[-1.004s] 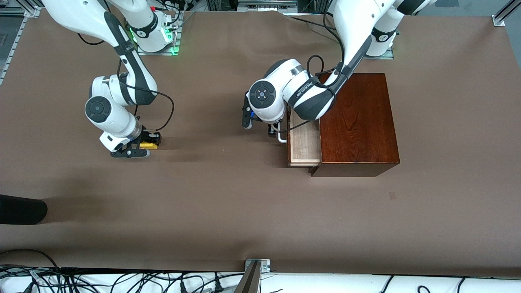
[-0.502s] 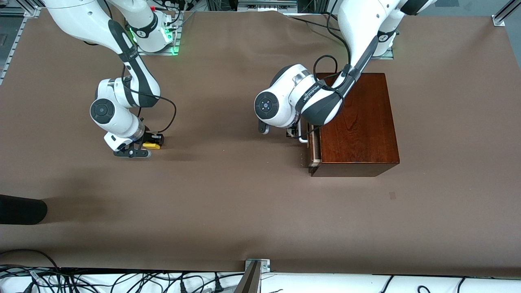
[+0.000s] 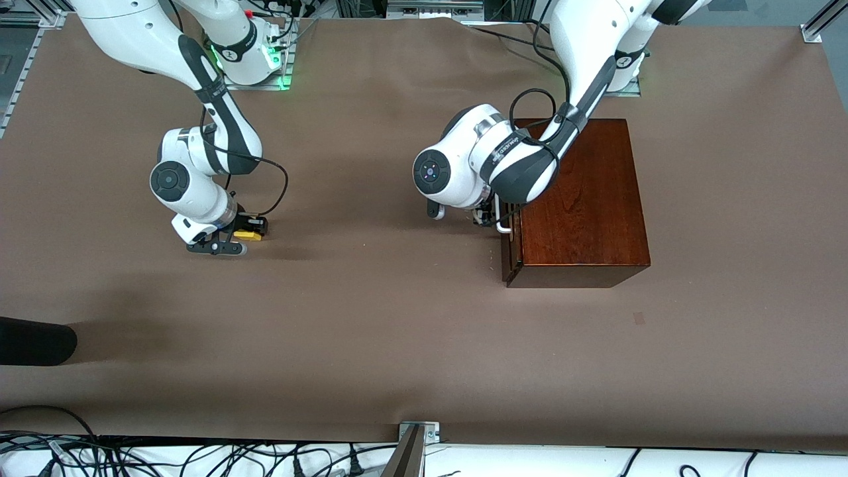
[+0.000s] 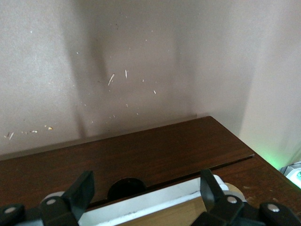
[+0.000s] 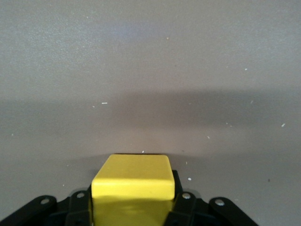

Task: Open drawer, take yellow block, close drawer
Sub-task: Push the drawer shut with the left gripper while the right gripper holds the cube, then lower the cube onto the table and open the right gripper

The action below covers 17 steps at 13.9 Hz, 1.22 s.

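The drawer [image 3: 511, 257] is pushed fully into the dark mahogany cabinet [image 3: 583, 199]. My left gripper [image 3: 495, 221] is right in front of the drawer. It is open, with its fingers [image 4: 79, 195] standing wide on either side of the white loop handle [image 4: 155, 203] and not pinching it. The handle [image 3: 502, 226] also shows in the front view. Toward the right arm's end of the table, my right gripper [image 3: 240, 236] is low at the tabletop. It is shut on the yellow block [image 3: 248, 235], which fills the gap between its fingers [image 5: 134, 175].
Brown paper covers the table [image 3: 371, 318]. A dark rounded object [image 3: 33, 341] pokes in at the right arm's end, nearer the front camera. Cables and a metal bracket [image 3: 419, 432] line the table's near edge.
The drawer went from pulled out to fully shut, with my left gripper following its handle toward the cabinet. My right arm shifted only slightly, still with the yellow block.
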Each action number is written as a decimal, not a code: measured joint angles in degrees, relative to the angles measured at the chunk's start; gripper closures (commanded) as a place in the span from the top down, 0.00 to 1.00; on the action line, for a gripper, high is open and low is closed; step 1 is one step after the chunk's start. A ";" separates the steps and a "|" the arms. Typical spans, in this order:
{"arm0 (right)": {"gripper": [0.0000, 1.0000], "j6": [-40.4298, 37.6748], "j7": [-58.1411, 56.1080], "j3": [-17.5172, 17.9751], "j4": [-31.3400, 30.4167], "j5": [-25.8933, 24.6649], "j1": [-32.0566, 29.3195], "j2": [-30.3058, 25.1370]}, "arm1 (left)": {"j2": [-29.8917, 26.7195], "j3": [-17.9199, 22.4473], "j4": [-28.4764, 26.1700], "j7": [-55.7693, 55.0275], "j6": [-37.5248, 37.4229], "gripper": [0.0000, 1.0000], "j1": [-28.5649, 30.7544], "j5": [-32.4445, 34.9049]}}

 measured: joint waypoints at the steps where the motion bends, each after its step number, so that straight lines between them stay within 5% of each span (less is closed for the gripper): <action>1: 1.00 0.00 0.00 0.00 0.01 0.00 0.00 -0.05 | -0.02 0.00 0.00 0.00 -0.07 1.00 0.00 0.05; 6: 1.00 -5.70 -0.66 0.00 2.37 -0.01 0.00 -5.35 | -0.97 -0.18 0.23 0.00 -0.19 1.00 -0.03 0.27; 11: 1.00 -31.31 -6.54 -0.70 16.72 -0.01 -0.07 -15.96 | -8.54 -0.07 3.46 -0.06 -0.41 1.00 0.98 0.07; 14: 1.00 -46.61 -9.97 -0.76 30.04 -0.01 -0.09 -17.58 | -15.57 -0.06 4.12 0.78 -1.23 1.00 8.85 -0.93; 17: 1.00 -52.64 -12.35 -0.77 35.91 -0.01 -0.60 -19.40 | -20.45 0.36 4.22 2.65 -2.61 1.00 18.12 -1.72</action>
